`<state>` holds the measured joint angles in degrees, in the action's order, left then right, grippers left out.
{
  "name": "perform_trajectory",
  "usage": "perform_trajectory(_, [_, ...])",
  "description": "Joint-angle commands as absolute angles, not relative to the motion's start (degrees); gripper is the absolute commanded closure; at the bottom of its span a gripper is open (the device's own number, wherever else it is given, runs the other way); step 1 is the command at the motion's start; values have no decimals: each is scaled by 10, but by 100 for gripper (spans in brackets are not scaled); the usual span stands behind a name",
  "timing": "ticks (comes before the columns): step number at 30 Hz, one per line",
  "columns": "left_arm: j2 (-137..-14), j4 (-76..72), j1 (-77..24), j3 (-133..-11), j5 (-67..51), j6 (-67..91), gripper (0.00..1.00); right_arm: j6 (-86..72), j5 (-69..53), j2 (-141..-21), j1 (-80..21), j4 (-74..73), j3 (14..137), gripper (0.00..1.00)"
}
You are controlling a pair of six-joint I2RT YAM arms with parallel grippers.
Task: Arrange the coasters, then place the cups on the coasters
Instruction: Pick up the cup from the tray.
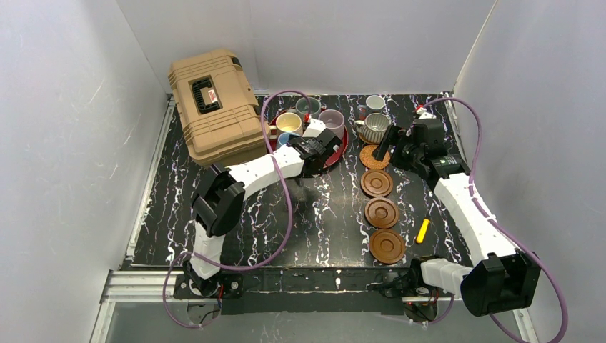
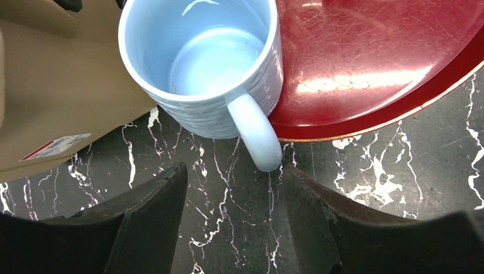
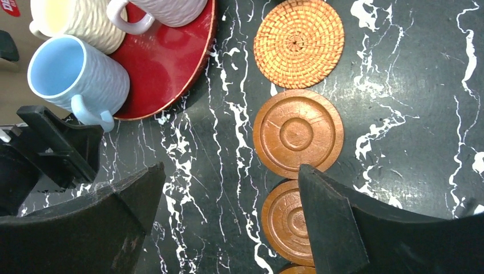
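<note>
Four coasters (image 1: 376, 183) in a column right of tray (image 3: 165, 74), cups (image 1: 289, 123) on tray, case (image 1: 214, 107) left of it

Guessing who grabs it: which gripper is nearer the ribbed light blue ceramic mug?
Left. The left gripper sits just before the handle of the ribbed light blue mug, jaws open. The right gripper hangs over the row of round coasters, farther off.
</note>
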<state>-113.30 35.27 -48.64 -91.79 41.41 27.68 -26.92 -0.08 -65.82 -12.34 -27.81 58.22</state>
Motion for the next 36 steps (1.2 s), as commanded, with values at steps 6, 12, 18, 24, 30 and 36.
perform_trajectory(6, [-1145,381,-470,-942,470,295,44,-276,-29,-640,-120,-249,572,6])
perform_trajectory(12, [-1108,384,-455,-899,478,304,49,-277,-32,-642,-120,-246,567,6])
perform_trajectory(18, [-1084,383,-454,-881,487,304,50,-285,-45,-648,-120,-236,561,6])
perform_trajectory(24, [-1075,344,-451,-870,443,292,47,-284,-42,-647,-120,-236,559,7])
perform_trajectory(30, [-1081,312,-432,-876,373,292,41,-284,-46,-647,-120,-237,560,7])
perform_trajectory(36, [-1080,296,-415,-871,340,295,48,-283,-42,-647,-120,-237,559,7])
